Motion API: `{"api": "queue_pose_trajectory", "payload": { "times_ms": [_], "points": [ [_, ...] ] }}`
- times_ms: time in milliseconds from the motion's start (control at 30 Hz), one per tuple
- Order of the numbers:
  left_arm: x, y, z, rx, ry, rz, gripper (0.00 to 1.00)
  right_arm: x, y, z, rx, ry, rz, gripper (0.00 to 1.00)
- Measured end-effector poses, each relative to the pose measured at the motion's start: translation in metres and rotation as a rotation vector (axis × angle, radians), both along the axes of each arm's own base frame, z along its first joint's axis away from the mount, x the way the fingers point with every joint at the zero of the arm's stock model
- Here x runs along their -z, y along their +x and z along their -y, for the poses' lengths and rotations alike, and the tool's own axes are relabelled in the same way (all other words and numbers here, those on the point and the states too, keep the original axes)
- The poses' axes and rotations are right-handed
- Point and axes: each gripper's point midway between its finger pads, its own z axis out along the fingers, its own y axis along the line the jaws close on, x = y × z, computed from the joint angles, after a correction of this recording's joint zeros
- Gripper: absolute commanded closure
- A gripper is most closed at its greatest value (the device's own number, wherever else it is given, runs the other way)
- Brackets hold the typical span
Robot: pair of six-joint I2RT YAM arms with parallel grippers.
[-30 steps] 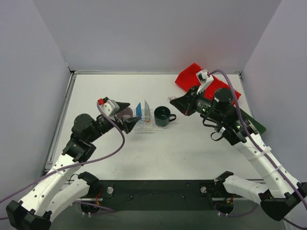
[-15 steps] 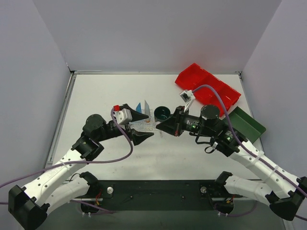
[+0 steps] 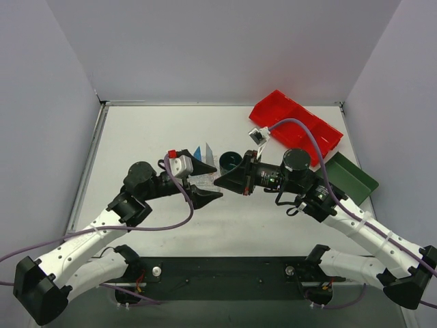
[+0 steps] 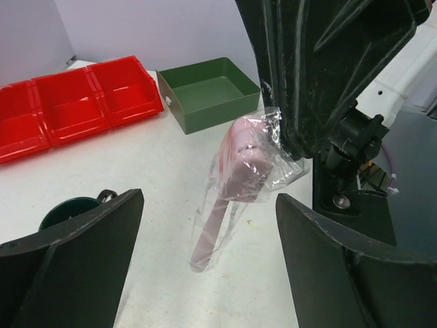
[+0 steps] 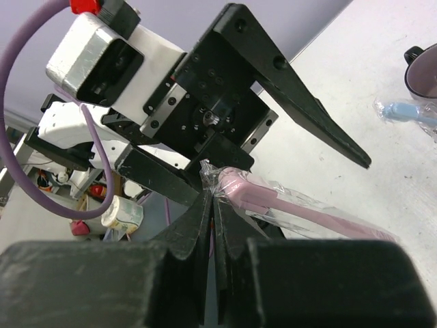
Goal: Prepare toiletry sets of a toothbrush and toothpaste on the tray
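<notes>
My right gripper (image 3: 222, 181) is shut on the clear wrapping of a pink toothbrush (image 4: 232, 181) and holds it in the air by the head end, handle hanging down. It also shows in the right wrist view (image 5: 293, 205), pinched at the wrap's edge by my right gripper (image 5: 213, 198). My left gripper (image 3: 213, 182) is open, with one finger on each side of the toothbrush and not touching it (image 4: 208, 205). The clear tray (image 3: 198, 179) is mostly hidden under the left gripper. A blue tube (image 3: 197, 154) and a white tube (image 3: 208, 152) stand at its far side.
A dark green mug (image 3: 230, 161) stands just behind the grippers. A red compartmented bin (image 3: 293, 126) and a dark green tray (image 3: 351, 178) are at the right. A mauve cup (image 5: 420, 75) and a wrapped blue toothbrush (image 5: 410, 113) show in the right wrist view.
My right gripper has carried the wrapped toothbrush left from near the red bin to the table's middle. My left gripper has moved right to meet it, its open fingers now around the toothbrush.
</notes>
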Motion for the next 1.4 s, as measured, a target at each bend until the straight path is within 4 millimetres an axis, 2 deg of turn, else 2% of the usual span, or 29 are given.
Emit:
{"api": "queue_pose_trajectory", "payload": {
  "times_ms": [100,300,367,400,533,567,667,700,767,800,867,933,1033,1100,1167,1233,1400],
  "points": [
    [0.006,-0.003,0.005,0.024,0.01,-0.023,0.19,-0.002,0.0,0.0,-0.004,0.007,0.004,1.0],
    [0.014,-0.006,0.012,0.046,0.022,-0.065,0.62,-0.006,-0.001,0.0,-0.004,0.02,0.015,1.0],
    [0.016,-0.006,0.013,0.051,0.025,-0.079,0.72,-0.008,-0.001,0.001,-0.004,0.024,0.019,1.0],
    [0.017,-0.006,0.014,0.052,0.027,-0.082,0.82,-0.008,-0.002,0.001,-0.004,0.025,0.02,1.0],
    [0.019,-0.012,0.016,0.081,0.031,-0.087,1.0,-0.009,0.003,0.003,0.019,0.024,0.024,1.0],
    [0.019,-0.013,0.017,0.085,0.032,-0.089,1.0,-0.009,0.004,0.004,0.022,0.024,0.024,1.0],
    [0.02,-0.013,0.018,0.086,0.035,-0.09,1.0,-0.009,0.008,0.009,0.038,0.023,0.025,0.8],
    [0.021,-0.014,0.018,0.085,0.038,-0.092,1.0,-0.009,0.009,0.012,0.046,0.018,0.024,0.68],
    [0.025,-0.017,0.02,0.095,0.051,-0.095,1.0,-0.007,0.012,0.021,0.07,0.003,0.028,0.57],
    [0.028,-0.02,0.021,0.105,0.062,-0.098,1.0,-0.003,0.014,0.029,0.091,-0.03,0.04,0.48],
    [0.035,-0.029,0.024,0.14,0.088,-0.102,1.0,0.0,0.014,0.041,0.115,-0.076,0.059,0.39],
    [0.043,-0.038,0.028,0.183,0.125,-0.114,1.0,-0.004,0.011,0.056,0.136,-0.141,0.101,0.36],
    [0.051,-0.048,0.033,0.248,0.171,-0.13,1.0,-0.021,-0.001,0.073,0.122,-0.2,0.184,0.34],
    [0.054,-0.054,0.036,0.293,0.193,-0.141,1.0,-0.031,-0.01,0.081,0.104,-0.229,0.23,0.34],
    [0.056,-0.058,0.038,0.33,0.205,-0.155,1.0,-0.032,-0.018,0.086,0.073,-0.254,0.259,0.35],
    [0.06,-0.063,0.039,0.366,0.218,-0.173,1.0,-0.027,-0.027,0.086,0.031,-0.278,0.267,0.37],
    [0.067,-0.073,0.038,0.425,0.238,-0.21,1.0,0.008,-0.039,0.076,-0.082,-0.379,0.236,0.4]
  ]
}}
